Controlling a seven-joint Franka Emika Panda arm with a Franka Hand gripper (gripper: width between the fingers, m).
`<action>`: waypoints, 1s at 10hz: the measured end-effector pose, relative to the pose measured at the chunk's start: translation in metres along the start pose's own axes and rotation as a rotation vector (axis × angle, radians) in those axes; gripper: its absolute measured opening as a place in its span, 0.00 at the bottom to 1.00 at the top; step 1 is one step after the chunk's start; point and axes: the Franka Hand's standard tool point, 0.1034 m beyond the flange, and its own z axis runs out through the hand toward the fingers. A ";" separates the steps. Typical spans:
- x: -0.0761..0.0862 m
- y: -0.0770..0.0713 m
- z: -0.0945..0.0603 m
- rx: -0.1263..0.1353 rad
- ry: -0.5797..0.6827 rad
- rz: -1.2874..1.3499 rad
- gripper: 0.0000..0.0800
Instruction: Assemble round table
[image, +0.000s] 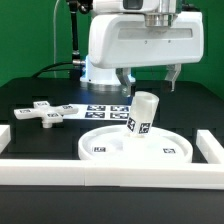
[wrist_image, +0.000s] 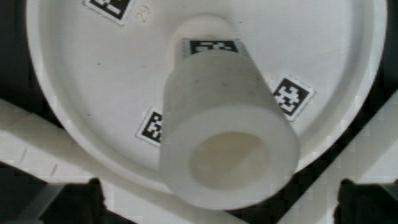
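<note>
- Watching both feeds right now. The gripper (image: 150, 77) is hanging just above the leg (image: 143, 113) with its two grey fingers spread wide, and I'm not seeing anything between them.
- In the exterior view the leg is standing tilted inside the round disc (image: 172, 135), with its top leaning toward the exterior view's right. Its lower end is resting on the raised hub in the disc's middle. The joint is too small for me to tell whether it's actually seated in anything.
- On the wrist view the leg (wrist_image: 222, 150) is filling the middle, end-on and blurry. The disc (wrist_image: 89, 80) is sitting behind it, getting cut off by the frame edges. The leg is partly covering a couple of the disc's square tags.
- A few pale slanted bars are showing beside the disc in the wrist view too, and I'm honestly not able to say what they are.
- The cross-shaped base piece (image: 45, 113) is lying flat on the dark table (image: 40, 90), off toward the exterior view's left and well apart from the disc.
- The marker board (image: 103, 108) is lying behind the disc, and the leg and the cross-shaped piece are hiding part of it.
- White rails (image: 110, 172) are running along the front. The arm (image: 135, 45) is blocking the back of the table, and its upper part is running out of frame.
</note>
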 end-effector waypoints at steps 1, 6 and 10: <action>0.000 0.000 0.000 0.000 0.000 0.000 0.81; -0.006 -0.002 0.012 0.010 -0.019 -0.047 0.81; -0.012 0.000 0.020 0.015 -0.029 -0.044 0.81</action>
